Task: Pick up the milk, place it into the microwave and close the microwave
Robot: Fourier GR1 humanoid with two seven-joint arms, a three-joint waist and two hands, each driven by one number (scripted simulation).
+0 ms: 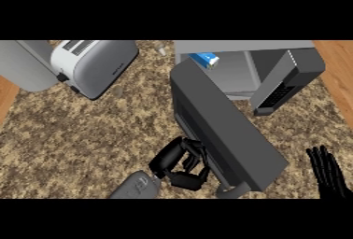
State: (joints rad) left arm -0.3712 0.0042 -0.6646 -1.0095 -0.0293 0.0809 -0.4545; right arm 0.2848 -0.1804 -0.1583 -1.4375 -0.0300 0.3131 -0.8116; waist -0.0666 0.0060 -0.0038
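Note:
The microwave (286, 74) stands at the back right with its dark door (221, 121) swung partly out toward me. Inside its cavity, at the left, the blue and white milk carton (205, 59) shows. My left hand (180, 162) is against the door's outer face near its lower end, fingers curled with nothing in them. My right hand (325, 172) rests at the right edge, fingers straight and pointing up, apart from the door.
A silver toaster (96, 65) lies at the back left beside a grey appliance (27, 65). The counter (82, 135) is speckled brown stone, with wooden strips at the far left and right edges.

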